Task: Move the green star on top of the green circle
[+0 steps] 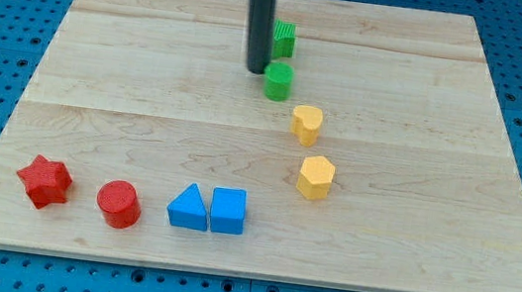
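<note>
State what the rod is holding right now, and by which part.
Nothing is held. My tip only pushes; it sits just left of the green circle, below-left of the green star.

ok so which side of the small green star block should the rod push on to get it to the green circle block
Judging by the layout, push the small green star block on its far face, toward the view's top. The green circle block lies just below it in the view, so a downward push closes the gap. My tip now stands left of the circle, so it would probably have to circle round first.
</note>
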